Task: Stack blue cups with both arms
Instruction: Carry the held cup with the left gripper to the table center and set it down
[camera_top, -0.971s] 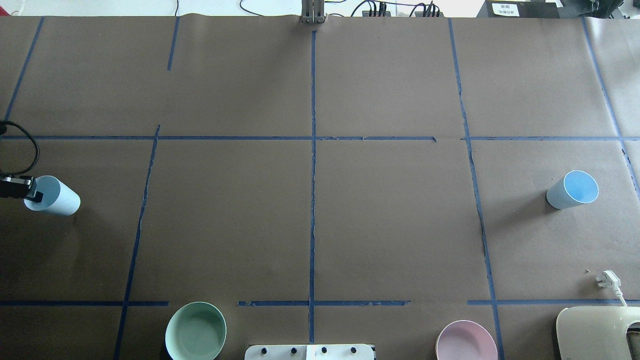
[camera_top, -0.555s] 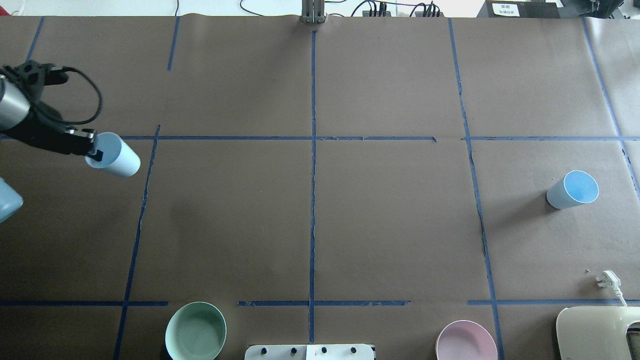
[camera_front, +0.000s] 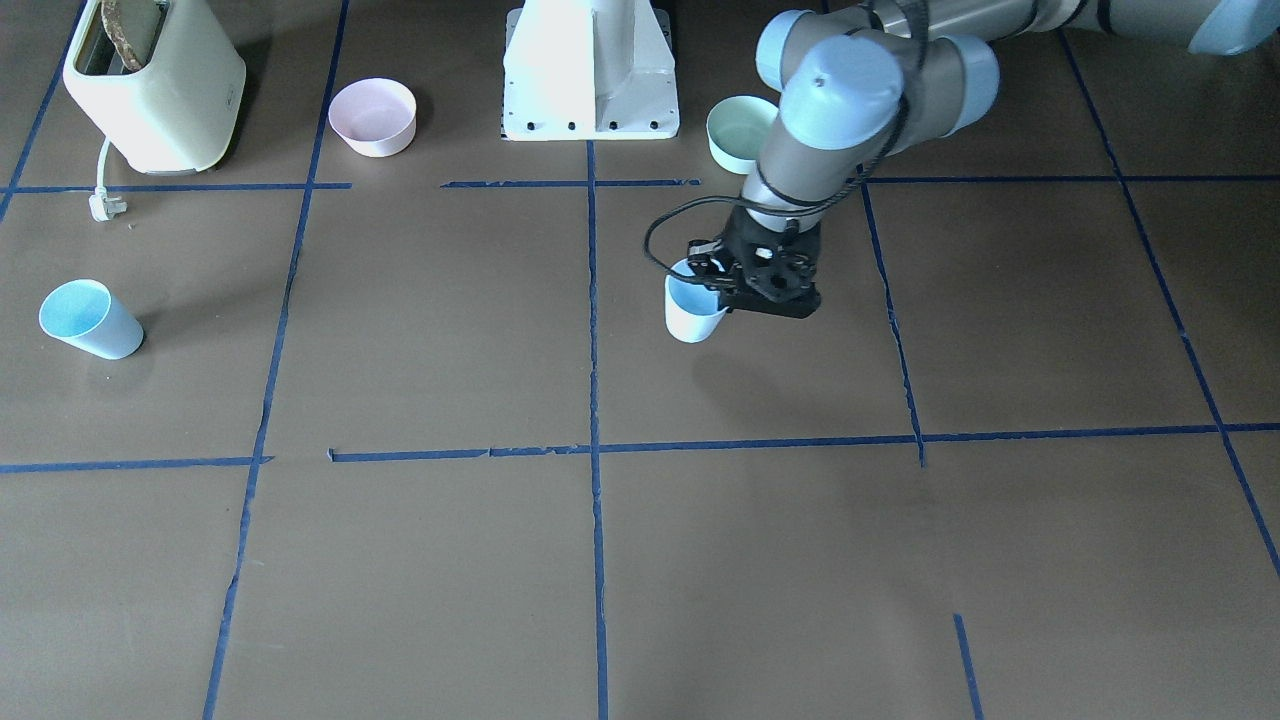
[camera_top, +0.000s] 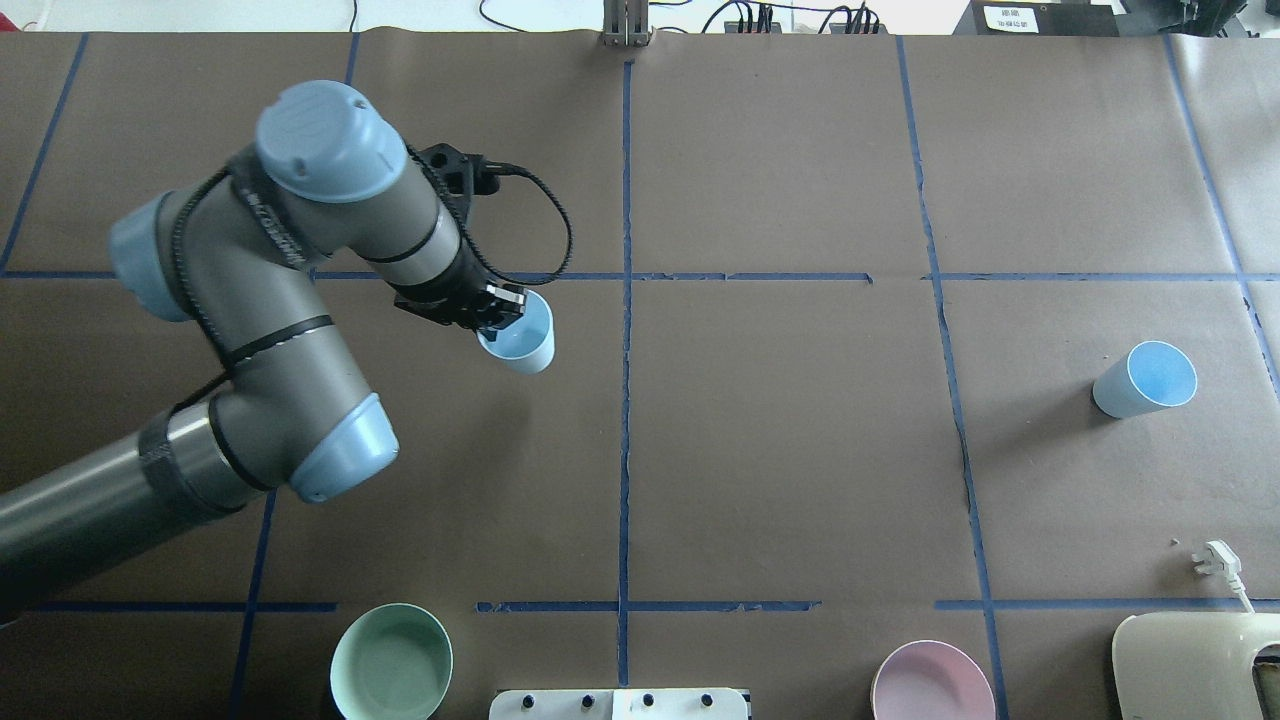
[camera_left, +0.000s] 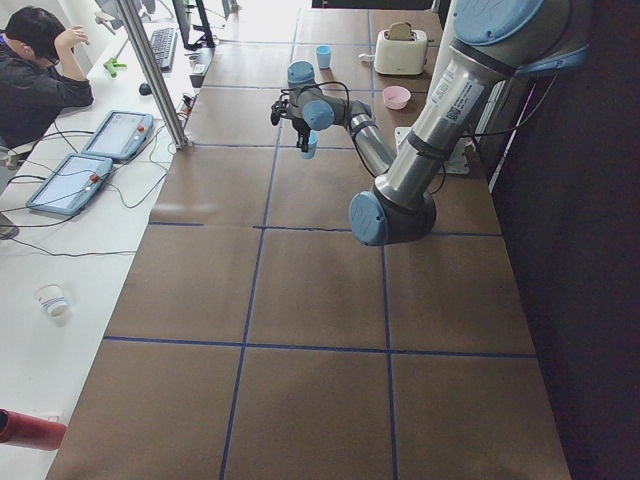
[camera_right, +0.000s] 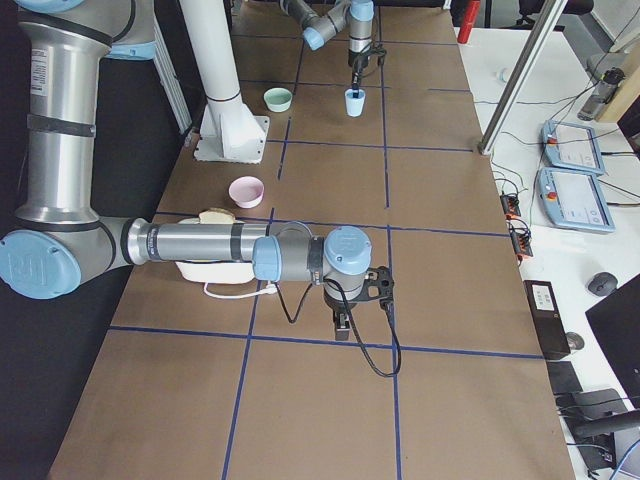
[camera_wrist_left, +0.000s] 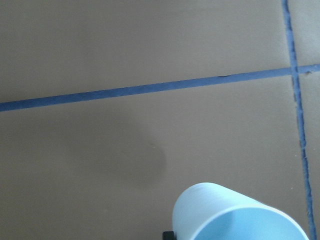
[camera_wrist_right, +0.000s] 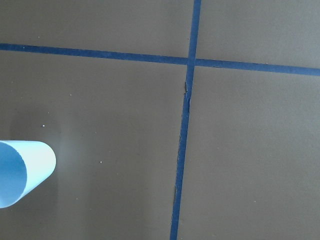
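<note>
On your brown paper-covered table, crossed by blue tape lines, a wide mint-green bowl and a wide pink bowl flank the white pedestal base. Near the pink bowl stands a cream toaster, its white plug lying on the paper.

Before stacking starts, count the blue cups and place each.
2: the held cup in the left gripper, left of centre; the free cup standing on the robot's right side.

Seen from overhead, the tape-gridded brown table carries a blue cup at three o'clock, toaster at four, pink bowl at five, mint bowl at seven.
</note>
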